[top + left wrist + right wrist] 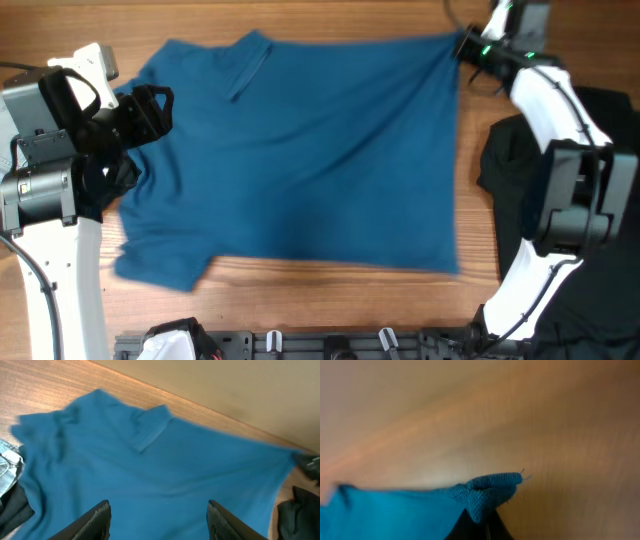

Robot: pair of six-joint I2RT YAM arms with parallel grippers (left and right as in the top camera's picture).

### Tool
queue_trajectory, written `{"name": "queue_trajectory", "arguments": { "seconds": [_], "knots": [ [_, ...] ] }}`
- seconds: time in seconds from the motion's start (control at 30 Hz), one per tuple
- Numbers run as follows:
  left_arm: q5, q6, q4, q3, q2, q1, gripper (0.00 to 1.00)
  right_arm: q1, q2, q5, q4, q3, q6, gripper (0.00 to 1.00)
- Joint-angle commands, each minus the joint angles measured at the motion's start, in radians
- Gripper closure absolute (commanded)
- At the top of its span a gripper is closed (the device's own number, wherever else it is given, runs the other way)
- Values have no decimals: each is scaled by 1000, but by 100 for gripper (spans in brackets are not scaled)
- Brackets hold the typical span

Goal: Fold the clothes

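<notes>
blue shirt (300, 150): 1 | left claw (157, 114) + right claw (467, 48): 2 | dark garment (498, 160): 1, maybe more | table (350, 20): 1

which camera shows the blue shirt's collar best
The left wrist view: the collar end lies at the left, large. Overhead shows it small at the left end of the shirt. The right wrist view shows only a pinched shirt corner, no collar.

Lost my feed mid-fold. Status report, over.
Left gripper open, hovering at the shirt's edge. Right gripper shut on far corner of blue shirt. Shirt spread out, unfolded. Black clothes piled beside it, not blocking.
</notes>
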Motion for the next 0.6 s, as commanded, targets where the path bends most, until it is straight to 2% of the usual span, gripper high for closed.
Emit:
{"name": "queue_trajectory", "arguments": {
  "seconds": [0.0,0.03,0.17,0.27,0.33,0.43,0.5,0.57],
  "knots": [
    [1,16,2,5,-13,-5,38,-32,-3,-8,71,26,52,20],
    [1,16,-4,5,-13,-5,39,-32,-3,-9,56,26,51,1],
    [-48,17,-58,5,-13,-5,36,-44,-48,-10,-122,27,39,0],
    [-274,16,-210,5,-8,-5,33,-50,-190,-10,-343,27,-19,0],
    [-341,-8,-331,3,22,2,32,-48,-286,-36,-463,27,-29,0],
    [-340,-82,-420,-74,98,48,35,-48,-412,-80,-666,26,-28,0],
    [-279,-86,-410,-192,172,73,41,-48,-437,-82,-815,26,-31,1],
    [-272,-86,-375,-274,226,74,41,-48,-435,-79,-889,2,-38,1]
  ]
}}
